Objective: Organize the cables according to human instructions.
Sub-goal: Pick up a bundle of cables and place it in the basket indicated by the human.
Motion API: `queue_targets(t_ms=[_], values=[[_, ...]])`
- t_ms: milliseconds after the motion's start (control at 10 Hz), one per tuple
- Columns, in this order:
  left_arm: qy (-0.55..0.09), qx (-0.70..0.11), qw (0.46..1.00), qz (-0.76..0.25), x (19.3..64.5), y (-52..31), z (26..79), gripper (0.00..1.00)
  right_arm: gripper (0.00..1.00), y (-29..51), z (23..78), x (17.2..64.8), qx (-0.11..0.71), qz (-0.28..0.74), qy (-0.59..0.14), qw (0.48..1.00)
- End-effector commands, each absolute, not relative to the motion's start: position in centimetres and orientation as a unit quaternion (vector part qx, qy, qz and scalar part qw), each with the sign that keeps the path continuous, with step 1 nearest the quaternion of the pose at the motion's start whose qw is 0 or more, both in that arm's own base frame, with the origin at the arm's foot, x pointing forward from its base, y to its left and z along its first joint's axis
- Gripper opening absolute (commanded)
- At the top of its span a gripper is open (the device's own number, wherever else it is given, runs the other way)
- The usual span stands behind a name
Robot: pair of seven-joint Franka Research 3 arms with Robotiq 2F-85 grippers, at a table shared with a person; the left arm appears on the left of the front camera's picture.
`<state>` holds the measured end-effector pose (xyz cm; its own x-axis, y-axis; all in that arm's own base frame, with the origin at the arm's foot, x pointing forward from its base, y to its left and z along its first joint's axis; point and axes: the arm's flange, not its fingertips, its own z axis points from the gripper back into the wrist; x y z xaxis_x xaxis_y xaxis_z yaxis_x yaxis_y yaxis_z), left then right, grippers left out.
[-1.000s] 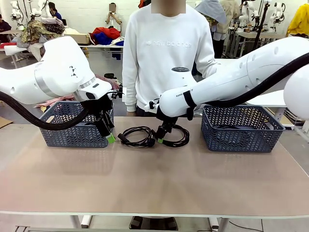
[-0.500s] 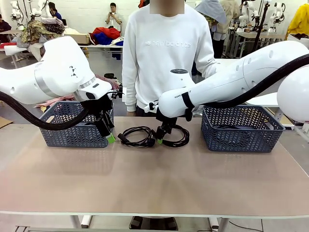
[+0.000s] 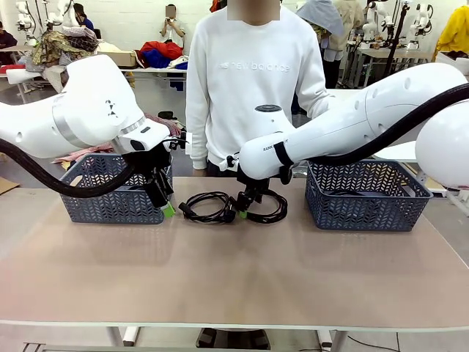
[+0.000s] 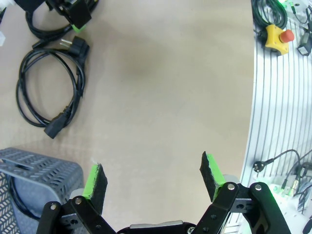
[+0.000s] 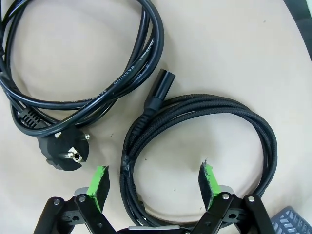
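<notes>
My right gripper [image 5: 153,169], jaws apart, straddles the braided cable [image 5: 130,151]. It looks light and floppy, so I'd pinch its bunched strands.

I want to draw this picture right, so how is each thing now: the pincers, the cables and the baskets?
Braided cable: coiled, lying on the table.
Smooth cable: coiled, lying beside it.
Left pincer: open, over bare table.
Right pincer: open, astride the braided coil.
Left basket: upright, third cable inside.
Right basket: upright on the table.
</notes>
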<state>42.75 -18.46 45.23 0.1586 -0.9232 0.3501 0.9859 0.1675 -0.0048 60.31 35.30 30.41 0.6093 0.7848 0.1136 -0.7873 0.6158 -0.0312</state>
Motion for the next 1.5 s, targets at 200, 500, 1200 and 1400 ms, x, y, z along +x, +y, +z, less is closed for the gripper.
queue_targets(t_ms=[200, 500, 1200, 1400], values=[[-0.136, -0.114, 0.754, -0.633, 42.6, -18.2, 45.4, 1.0, 0.71, 36.3, 30.4, 61.1, -0.009, 0.424, -0.049, 0.904], [-0.136, -0.114, 0.754, -0.633, 42.6, -18.2, 45.4, 1.0, 0.45, 36.9, 30.2, 61.3, -0.012, 0.425, -0.044, 0.904], [-0.136, -0.114, 0.754, -0.633, 42.6, -18.2, 45.4, 1.0, 0.0, 36.3, 31.2, 62.0, -0.025, 0.334, -0.055, 0.94], [-0.136, -0.114, 0.754, -0.633, 42.6, -18.2, 45.4, 1.0, 0.0, 35.8, 33.8, 62.1, -0.026, 0.333, -0.073, 0.94]])
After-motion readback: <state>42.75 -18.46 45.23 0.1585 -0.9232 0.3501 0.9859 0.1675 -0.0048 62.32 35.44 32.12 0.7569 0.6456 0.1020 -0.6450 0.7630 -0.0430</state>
